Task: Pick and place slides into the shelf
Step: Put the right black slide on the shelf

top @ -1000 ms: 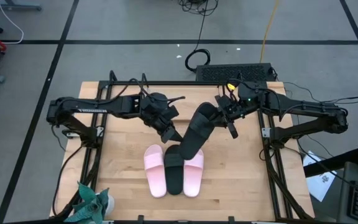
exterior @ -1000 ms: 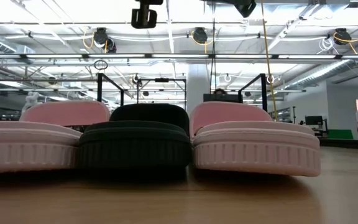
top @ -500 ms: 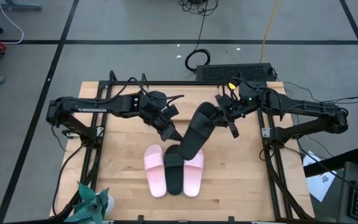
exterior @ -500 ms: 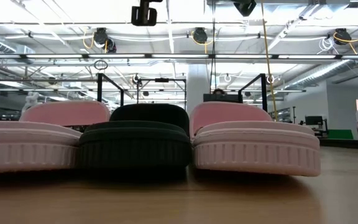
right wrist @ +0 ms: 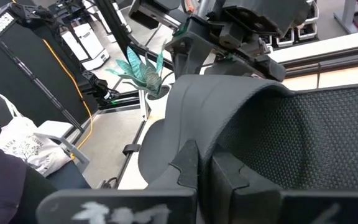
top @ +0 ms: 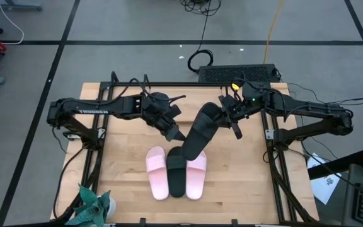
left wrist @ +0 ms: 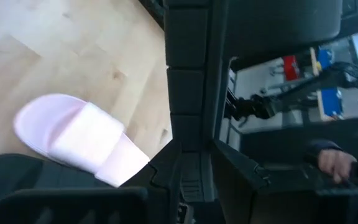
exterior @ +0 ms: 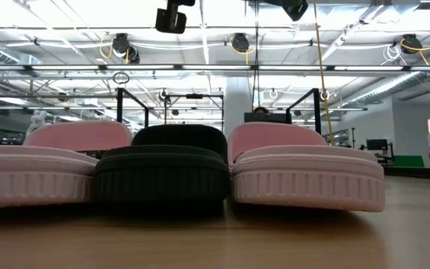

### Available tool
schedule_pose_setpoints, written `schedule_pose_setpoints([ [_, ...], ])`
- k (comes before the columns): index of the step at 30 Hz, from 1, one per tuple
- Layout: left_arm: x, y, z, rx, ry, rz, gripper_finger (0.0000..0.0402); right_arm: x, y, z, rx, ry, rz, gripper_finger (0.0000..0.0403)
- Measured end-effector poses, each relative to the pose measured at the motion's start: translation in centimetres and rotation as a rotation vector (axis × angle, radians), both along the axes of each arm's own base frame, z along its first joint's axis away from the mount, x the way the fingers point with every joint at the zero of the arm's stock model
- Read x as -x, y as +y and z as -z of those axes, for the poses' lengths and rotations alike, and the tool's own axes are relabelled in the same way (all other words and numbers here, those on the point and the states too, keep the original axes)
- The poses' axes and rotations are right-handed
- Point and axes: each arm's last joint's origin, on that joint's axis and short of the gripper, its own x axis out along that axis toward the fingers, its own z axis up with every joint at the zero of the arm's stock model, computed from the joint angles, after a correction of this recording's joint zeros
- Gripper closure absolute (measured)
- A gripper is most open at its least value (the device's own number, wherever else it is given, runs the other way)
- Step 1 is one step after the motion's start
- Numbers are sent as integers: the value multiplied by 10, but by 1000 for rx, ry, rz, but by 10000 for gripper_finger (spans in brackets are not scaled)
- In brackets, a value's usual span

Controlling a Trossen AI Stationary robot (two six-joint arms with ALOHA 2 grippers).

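Overhead and level views of a two-arm slide-shelving task. The right gripper (top: pixel 230 115) is clamped on the strap at one side of a black slide (top: pixel 198 131), which hangs tilted over the table (top: pixel 125 157), its lower end well above the row of three slides below: a pale pink slide (top: pixel 157 173), a second black slide (top: pixel 176 171) and another pink slide (top: pixel 196 175), lying side by side and touching. The left gripper (top: pixel 171 131) hovers just beside the raised slide's lower end; its fingers are slightly apart. No shelf is identifiable in these views, so the destination remains uncertain. Risks, as judgement: the grip sits at the strap, on one side of a long, flexible body, so the slide may pivot or slip out; its low end may drag across the row and scatter it; the two grippers, working close together, may collide. The slides appear moulded of matte foam or rubber, with ribbed sole edges, rounded toes and broad arched straps; the raised slide's footbed shows a fine pebbled texture in the right wrist view. The table is pale wood.
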Motion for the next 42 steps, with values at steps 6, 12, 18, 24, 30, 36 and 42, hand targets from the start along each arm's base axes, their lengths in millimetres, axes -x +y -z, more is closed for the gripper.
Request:
schedule_pose_setpoints([
  [6,0,1,0,4,6,-30,316,0,0,0,1,0,2,403],
  [12,-1,2,0,-24,3,-58,316,0,0,0,0,3,2,403],
  [18,0,2,0,-34,0,-62,316,0,0,0,0,4,1,403],
  [24,0,3,0,-38,-1,-62,316,0,0,0,0,3,-1,403],
  [30,-1,5,-1,-29,-8,-67,316,0,0,0,-1,4,-2,403],
  [36,-2,9,-6,49,-46,-44,297,0,0,0,10,-4,-10,403],
  [42,-2,12,-5,64,-29,-59,198,0,0,0,12,-1,-8,403],
])
